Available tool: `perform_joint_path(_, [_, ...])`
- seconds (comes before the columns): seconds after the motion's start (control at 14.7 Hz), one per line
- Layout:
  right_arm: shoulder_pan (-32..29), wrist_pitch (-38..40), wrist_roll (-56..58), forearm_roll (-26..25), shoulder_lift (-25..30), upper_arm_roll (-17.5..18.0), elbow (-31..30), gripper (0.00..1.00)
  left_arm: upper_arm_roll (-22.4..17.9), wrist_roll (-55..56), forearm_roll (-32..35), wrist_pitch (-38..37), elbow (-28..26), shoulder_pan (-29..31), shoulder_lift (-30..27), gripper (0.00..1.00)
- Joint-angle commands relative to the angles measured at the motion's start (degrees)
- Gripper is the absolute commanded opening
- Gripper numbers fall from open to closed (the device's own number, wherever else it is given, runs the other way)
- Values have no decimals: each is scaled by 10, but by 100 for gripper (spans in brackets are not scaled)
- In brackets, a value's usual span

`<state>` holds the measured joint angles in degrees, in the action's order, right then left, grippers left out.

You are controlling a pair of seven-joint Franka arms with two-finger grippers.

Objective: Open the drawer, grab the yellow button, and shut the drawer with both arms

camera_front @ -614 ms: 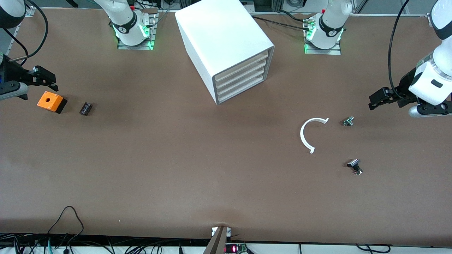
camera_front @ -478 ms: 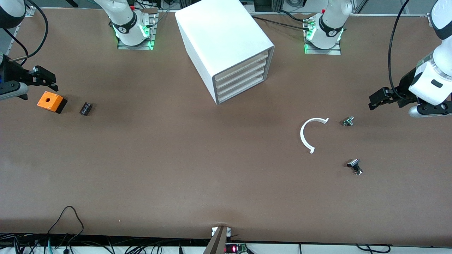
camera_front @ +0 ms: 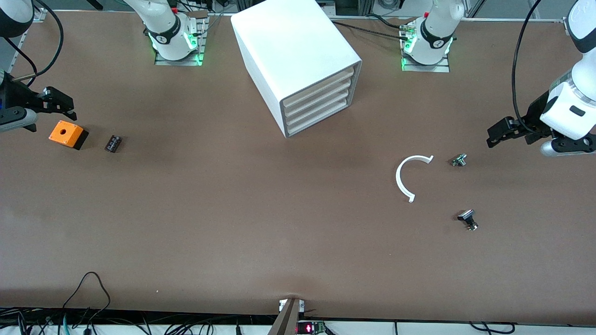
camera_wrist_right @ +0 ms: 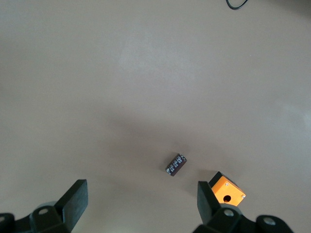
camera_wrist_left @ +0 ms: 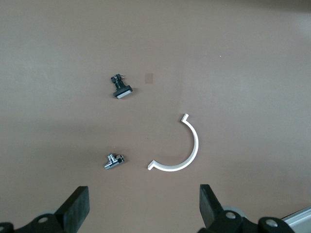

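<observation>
The white cabinet [camera_front: 288,42] stands between the two arm bases, and all of its drawers are shut. The drawer [camera_front: 320,85] is the topmost one, flush with the others. The button is out of view. My left gripper [camera_front: 492,135] hangs open over the table at the left arm's end, its fingers [camera_wrist_left: 75,206] wide apart and holding nothing. My right gripper [camera_front: 64,104] hangs open at the right arm's end, high above an orange box, with nothing between its fingers [camera_wrist_right: 75,199]. Both grippers are well apart from the cabinet.
An orange box with a hole [camera_front: 66,133] [camera_wrist_right: 227,189] and a small black block [camera_front: 113,143] [camera_wrist_right: 176,164] lie near the right gripper. A white half ring [camera_front: 404,179] [camera_wrist_left: 187,150], a silver part [camera_front: 459,160] [camera_wrist_left: 113,161] and a black part [camera_front: 467,218] [camera_wrist_left: 121,89] lie near the left gripper.
Both arms have shifted only very slightly. Nothing on the table has moved and the drawers stay shut.
</observation>
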<state>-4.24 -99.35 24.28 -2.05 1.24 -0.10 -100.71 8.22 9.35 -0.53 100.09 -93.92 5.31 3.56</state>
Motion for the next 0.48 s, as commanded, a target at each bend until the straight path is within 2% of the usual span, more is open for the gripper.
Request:
perform_joint_path(0.0, [-4, 12, 1, 6, -7, 4, 10, 100, 3, -10, -2, -3, 7, 2, 3, 100])
perform_joint_path(0.41, [-2, 13, 4, 4, -20, 5, 10, 100, 5, -10, -2, -6, 7, 2, 3, 100])
